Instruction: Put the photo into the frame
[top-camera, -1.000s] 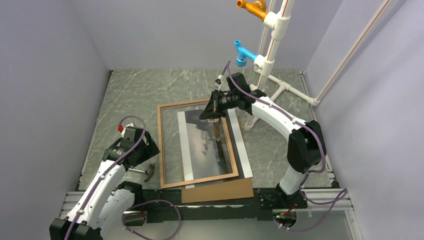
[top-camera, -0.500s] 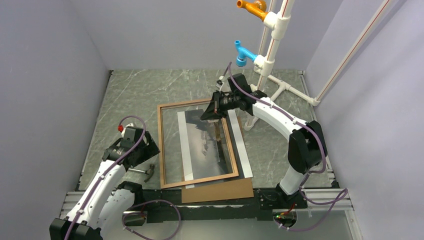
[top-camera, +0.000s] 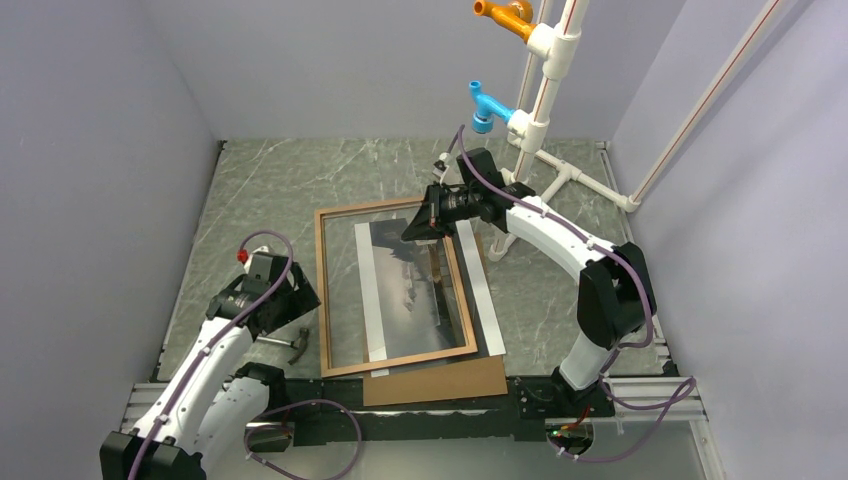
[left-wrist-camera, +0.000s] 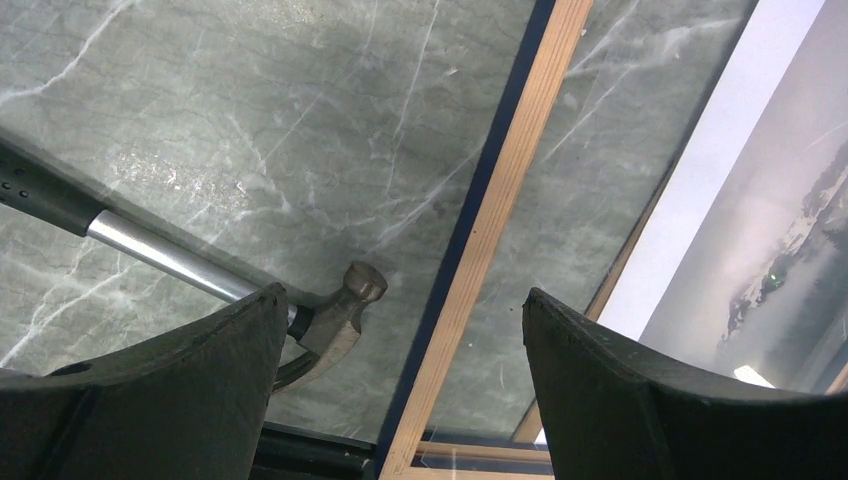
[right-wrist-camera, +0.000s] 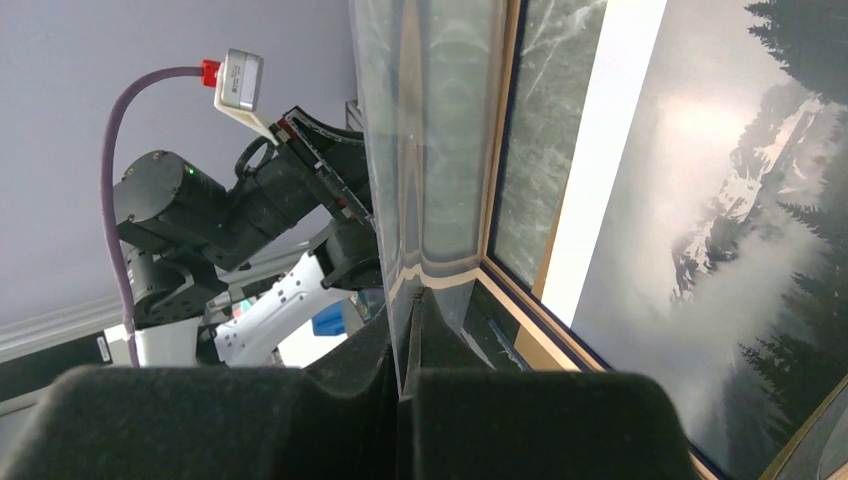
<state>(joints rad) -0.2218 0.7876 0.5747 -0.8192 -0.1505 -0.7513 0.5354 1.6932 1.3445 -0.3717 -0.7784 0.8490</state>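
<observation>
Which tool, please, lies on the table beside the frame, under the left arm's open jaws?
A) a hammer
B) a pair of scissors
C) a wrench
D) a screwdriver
A: the left wrist view shows a hammer, with a steel head and a silver shaft, lying on the table below the left gripper and its spread jaws, next to the frame.

Grey landscape photo (top-camera: 408, 300) beneath brown wooden frame (top-camera: 321, 300)
</observation>
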